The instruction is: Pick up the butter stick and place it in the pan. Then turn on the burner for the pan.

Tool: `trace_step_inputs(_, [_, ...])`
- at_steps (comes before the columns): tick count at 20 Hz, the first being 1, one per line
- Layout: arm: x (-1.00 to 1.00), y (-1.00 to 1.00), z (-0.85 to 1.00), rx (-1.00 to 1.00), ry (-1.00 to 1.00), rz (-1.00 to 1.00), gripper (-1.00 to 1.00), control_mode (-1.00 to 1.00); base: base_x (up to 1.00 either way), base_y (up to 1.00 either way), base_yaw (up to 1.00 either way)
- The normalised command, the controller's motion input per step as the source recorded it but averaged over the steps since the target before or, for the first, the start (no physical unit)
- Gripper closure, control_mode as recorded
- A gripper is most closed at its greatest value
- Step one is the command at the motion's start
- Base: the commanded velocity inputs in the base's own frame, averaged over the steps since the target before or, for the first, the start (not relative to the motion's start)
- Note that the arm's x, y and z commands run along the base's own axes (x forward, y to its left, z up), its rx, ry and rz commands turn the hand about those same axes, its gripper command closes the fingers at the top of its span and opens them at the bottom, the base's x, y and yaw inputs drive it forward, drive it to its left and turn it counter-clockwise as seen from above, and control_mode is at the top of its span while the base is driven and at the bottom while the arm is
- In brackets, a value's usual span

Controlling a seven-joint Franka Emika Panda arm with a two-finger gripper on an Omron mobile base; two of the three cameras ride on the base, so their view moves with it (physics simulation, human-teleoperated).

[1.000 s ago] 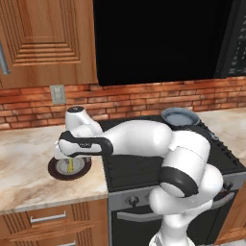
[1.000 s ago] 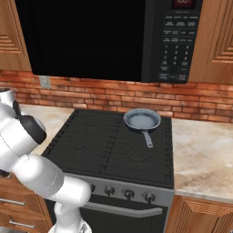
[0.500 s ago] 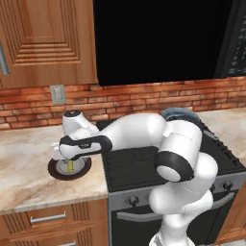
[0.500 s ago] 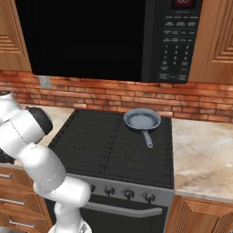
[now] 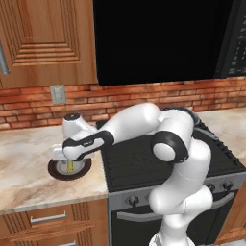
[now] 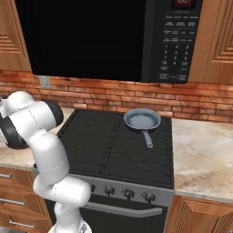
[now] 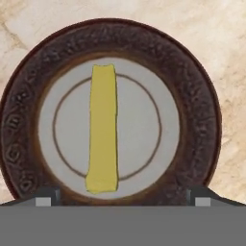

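Observation:
The butter stick (image 7: pixel 102 129), a thin pale yellow bar, lies in the grey centre of a dark-brown round plate (image 7: pixel 192 86) on the marble counter. From the left base view the butter stick (image 5: pixel 70 166) shows as a small yellow sliver under my hand. My gripper (image 7: pixel 122 198) hangs straight above the plate (image 5: pixel 84 169), open, one fingertip (image 7: pixel 45 197) on each side of the bar and neither touching it. On the stove's back right burner sits the grey-blue pan (image 6: pixel 142 120), empty, its handle pointing toward the front.
The black stovetop (image 6: pixel 104 145) lies right of the plate, with a row of knobs (image 6: pixel 127 193) on its front panel. A microwave (image 6: pixel 177 41) and wooden cabinets hang above. A brick wall backs the counter. My arm arches over the stove's left side.
My hand has come down closer over the plate while the elbow swung up and across the stove. The jaws stayed wide. Butter stick and pan have not moved.

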Motion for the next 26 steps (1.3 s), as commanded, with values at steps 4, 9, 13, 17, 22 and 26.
trace_step_inputs(4, [0.18,0.19,-0.18,0.00,0.00,0.00,-1.00,-1.00,0.00,0.00,0.00])
trace_step_inputs(9, [0.20,0.13,-0.07,0.00,0.00,0.00,-1.00,-1.00,0.00,0.00,0.00])
trace_step_inputs(13, [0.21,0.00,-0.14,0.00,0.00,0.00,-1.00,-1.00,0.00,0.00,0.00])
trace_step_inputs(17, [0.13,0.00,-0.19,0.00,0.00,0.00,-1.00,-1.00,0.00,0.00,0.00])
trace_step_inputs(22, [0.09,0.00,-0.20,0.00,0.00,0.00,-1.00,-1.00,0.00,0.00,0.00])
trace_step_inputs(26, [0.04,0.00,-0.23,0.00,0.00,0.00,-1.00,-1.00,0.00,0.00,0.00])
